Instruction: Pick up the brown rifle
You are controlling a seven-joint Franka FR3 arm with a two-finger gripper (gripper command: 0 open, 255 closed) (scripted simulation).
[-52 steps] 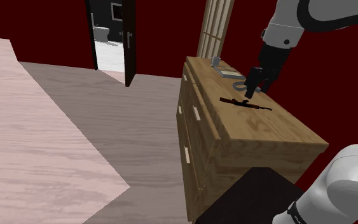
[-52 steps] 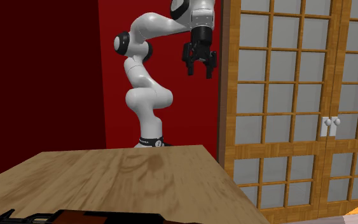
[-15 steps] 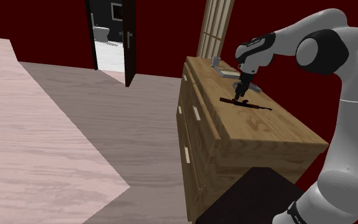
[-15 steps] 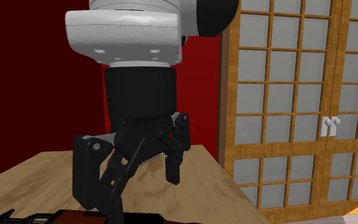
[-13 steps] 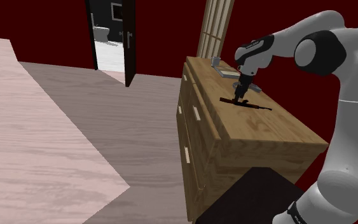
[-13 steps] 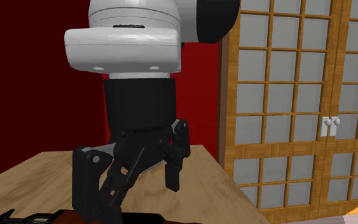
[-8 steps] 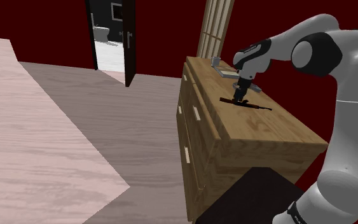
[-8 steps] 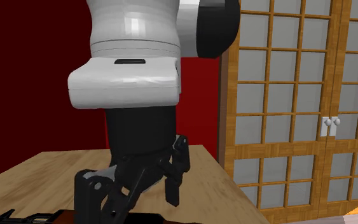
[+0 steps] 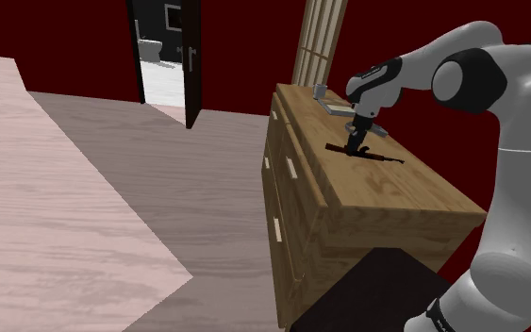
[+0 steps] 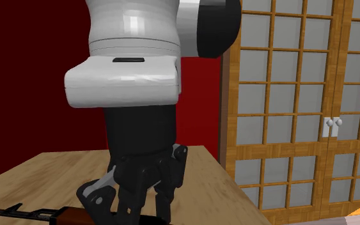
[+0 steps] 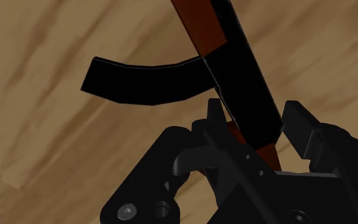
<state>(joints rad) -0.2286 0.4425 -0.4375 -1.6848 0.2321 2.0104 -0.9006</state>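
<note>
Between the fingers (image 11: 214,118) of the black gripper (image 11: 252,124), nearest the wrist camera, runs the rifle (image 11: 231,57). It has a black receiver, red-brown woodwork and a curved black magazine (image 11: 139,79) standing off to one side. The jaws stand narrow and appear to clasp the receiver just beside the magazine; whether both pads bear fully cannot be confirmed.

The rifle lies flat on the wooden dresser top (image 9: 386,193), about mid-surface. Its length runs from 10 o'clock to 4 o'clock in the shoulder view, and the gripper is planted on the 10 o'clock half.

Handling assessment: the rifle is rigid, long and thin. It should not flex, but it is liable to pivot in a narrow two-finger hold, the longer free end dipping. The flat flanks of the receiver offer the best purchase, so the present hold point is judged acceptable. Weight cannot be judged; a slow, level lift is advised.

Beyond, toward 11 o'clock on the dresser, sit a small grey cup-like item (image 9: 321,91) and a flat grey object (image 9: 340,108), both apart from the rifle. Farther off are lattice doors (image 10: 287,96) and an open doorway (image 9: 159,57) in the red wall (image 9: 244,47).
</note>
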